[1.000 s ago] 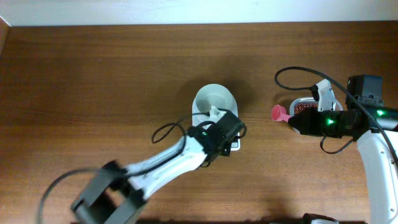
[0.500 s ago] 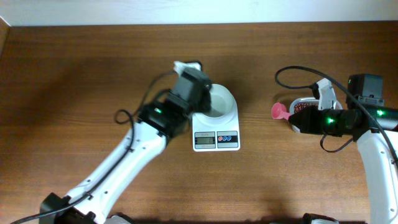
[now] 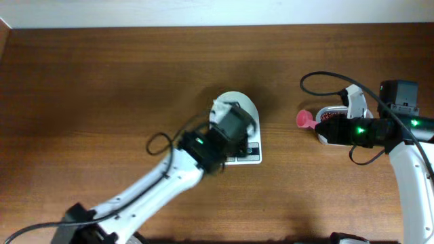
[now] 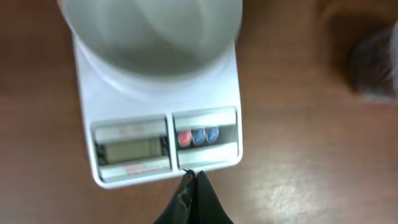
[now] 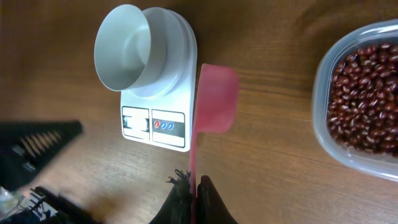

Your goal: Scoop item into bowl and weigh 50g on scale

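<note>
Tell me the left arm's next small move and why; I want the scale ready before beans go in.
Probably ease the shut left gripper forward onto the coloured buttons of the scale, to switch on or zero it: its tips hover just short of the front edge, the bowl sits empty on the scale, and the scoop in the right gripper is empty.

Pink scoop (image 5: 216,96) pinched between fingers (image 5: 204,198)
</note>
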Robot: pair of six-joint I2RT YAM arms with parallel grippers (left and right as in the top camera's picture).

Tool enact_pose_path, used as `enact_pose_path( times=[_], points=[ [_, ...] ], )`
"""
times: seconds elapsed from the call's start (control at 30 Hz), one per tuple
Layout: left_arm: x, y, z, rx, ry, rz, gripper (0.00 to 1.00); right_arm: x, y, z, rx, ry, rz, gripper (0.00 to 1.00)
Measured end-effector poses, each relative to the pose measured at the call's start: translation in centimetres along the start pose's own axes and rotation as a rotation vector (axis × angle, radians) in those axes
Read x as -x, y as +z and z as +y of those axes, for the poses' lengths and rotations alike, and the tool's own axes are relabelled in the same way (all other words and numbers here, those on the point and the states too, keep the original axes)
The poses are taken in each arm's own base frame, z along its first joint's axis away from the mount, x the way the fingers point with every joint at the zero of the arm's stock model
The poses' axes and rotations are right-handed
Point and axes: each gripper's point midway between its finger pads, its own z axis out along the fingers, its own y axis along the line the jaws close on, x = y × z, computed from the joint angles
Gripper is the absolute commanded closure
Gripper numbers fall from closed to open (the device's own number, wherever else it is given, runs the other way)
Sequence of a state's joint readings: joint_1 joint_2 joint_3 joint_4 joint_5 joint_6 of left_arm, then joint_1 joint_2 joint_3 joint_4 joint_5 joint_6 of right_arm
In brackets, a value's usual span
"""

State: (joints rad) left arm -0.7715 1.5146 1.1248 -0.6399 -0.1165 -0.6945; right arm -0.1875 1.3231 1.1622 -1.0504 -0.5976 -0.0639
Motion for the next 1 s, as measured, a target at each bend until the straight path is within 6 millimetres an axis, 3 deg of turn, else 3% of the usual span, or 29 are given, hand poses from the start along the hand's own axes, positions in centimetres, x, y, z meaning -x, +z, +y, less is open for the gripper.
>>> enact_pose_path(
  times=[0.07,0.17,0.33,0.73,0.8,1.0],
  points=[
    [-3.1,1.5,-0.3,0.064,-0.022,0.028,1.00,0.1,0.0,0.0,0.000,-0.003,-0.003,0.96],
    [-4.7,3.7,-0.4,0.142,-0.042,0.010,1.00,0.1,0.0,0.0,0.000,-0.003,-0.003,0.96],
    [-3.4,6.4,-1.2,0.137,-0.051,-0.075,1.00,0.0,0.0,0.0,0.000,0.000,0.000,0.96],
    [-2.6,6.6,-2.0,0.119,0.089,-0.101,1.00,0.0,0.0,0.0,0.000,0.001,0.002,0.96],
    [-2.7,6.9,-1.9,0.122,0.116,-0.099,1.00,0.0,0.0,0.0,0.000,0.001,0.002,0.96],
    [-4.9,10.4,-0.7,0.189,0.163,-0.034,1.00,-0.1,0.0,0.0,0.001,0.003,0.004,0.96]
  ],
)
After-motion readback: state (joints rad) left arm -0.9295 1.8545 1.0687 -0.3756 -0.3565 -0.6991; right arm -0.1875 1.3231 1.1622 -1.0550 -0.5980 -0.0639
